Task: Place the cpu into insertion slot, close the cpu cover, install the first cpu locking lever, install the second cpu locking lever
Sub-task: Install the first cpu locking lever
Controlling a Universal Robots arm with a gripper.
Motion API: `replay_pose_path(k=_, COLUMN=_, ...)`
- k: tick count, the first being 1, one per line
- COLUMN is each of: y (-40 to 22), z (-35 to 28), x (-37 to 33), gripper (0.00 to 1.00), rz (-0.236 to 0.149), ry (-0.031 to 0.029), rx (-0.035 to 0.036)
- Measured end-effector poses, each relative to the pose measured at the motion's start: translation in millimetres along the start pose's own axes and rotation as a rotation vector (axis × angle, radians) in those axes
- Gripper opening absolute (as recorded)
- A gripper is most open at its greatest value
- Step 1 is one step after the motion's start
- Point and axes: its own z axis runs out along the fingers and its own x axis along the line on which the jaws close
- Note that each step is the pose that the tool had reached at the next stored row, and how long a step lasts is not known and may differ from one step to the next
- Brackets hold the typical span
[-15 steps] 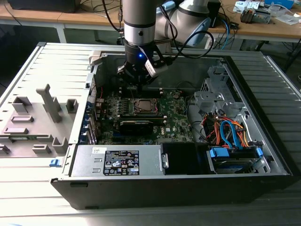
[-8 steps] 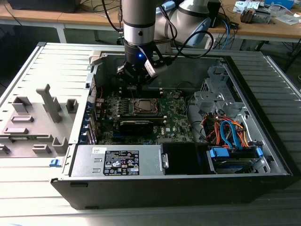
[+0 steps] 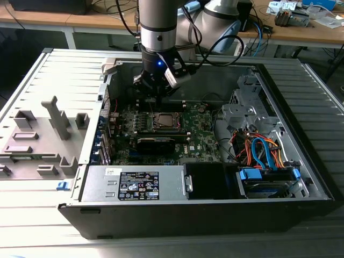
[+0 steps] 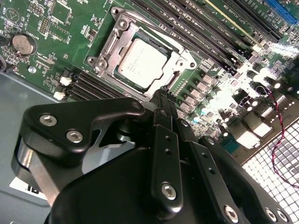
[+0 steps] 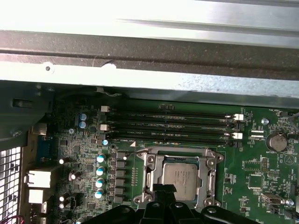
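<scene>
The arm (image 3: pixel 157 32) comes straight down into the open computer case (image 3: pixel 301 161), wrist vertical, a blue light glowing on it in the exterior view. The gripper (image 3: pixel 156 95) points down at the green motherboard (image 3: pixel 201 131) and hangs just above the edge of the insertion slot (image 3: pixel 164 121).

In the second wrist view the gripper (image 4: pixel 163 100) has its black fingers (image 4: pixel 164 116) drawn together to a narrow tip, and that tip sits right at the rim of the insertion slot (image 4: pixel 110 44). Nothing visible is pinched between them, though whether the tip actually touches the metal is hard to call from this angle.

The cpu (image 4: pixel 142 63) lies flat in the socket directly ahead of the fingertips, silvery top facing up. The cpu cover (image 4: pixel 180 58) appears to lie down around it, its window framing the chip, but the frame and the socket rim blend together here.

From the first wrist view the cpu (image 5: pixel 180 179) is again just beyond the gripper (image 5: pixel 164 191), seated square inside the insertion slot (image 5: pixel 148 163). The long black memory slots (image 5: pixel 170 125) run past the far side of the socket from the fingertips, and a round coin battery (image 5: pixel 276 141) sits well off to one side.
</scene>
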Motion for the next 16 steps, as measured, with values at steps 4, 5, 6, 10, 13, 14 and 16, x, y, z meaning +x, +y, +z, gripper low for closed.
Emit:
replay_pose_path(k=4, y=0.3, z=-0.1, x=4.5, gripper=0.11, rz=0.000, ry=0.0000, rx=-0.0001)
replay_pose_path(k=5, y=0.3, z=-0.1, x=4.7, gripper=0.11, rz=0.000, ry=0.0000, rx=-0.0001)
replay_pose_path(k=6, y=0.3, z=-0.1, x=5.0, gripper=0.11, rz=0.000, ry=0.0000, rx=-0.0001)
replay_pose_path(k=10, y=0.6, z=-0.2, x=8.9, gripper=0.11, rz=0.000, ry=0.0000, rx=0.0000)
replay_pose_path(k=13, y=0.7, z=-0.3, x=9.3, gripper=0.11, rz=0.000, ry=0.0002, rx=0.0002)
replay_pose_path(k=14, y=0.9, z=-0.3, x=9.2, gripper=0.11, rz=0.000, ry=0.0001, rx=0.0001)
replay_pose_path(k=16, y=1.3, z=-0.2, x=9.2, gripper=0.11, rz=0.000, ry=0.0000, rx=0.0000)
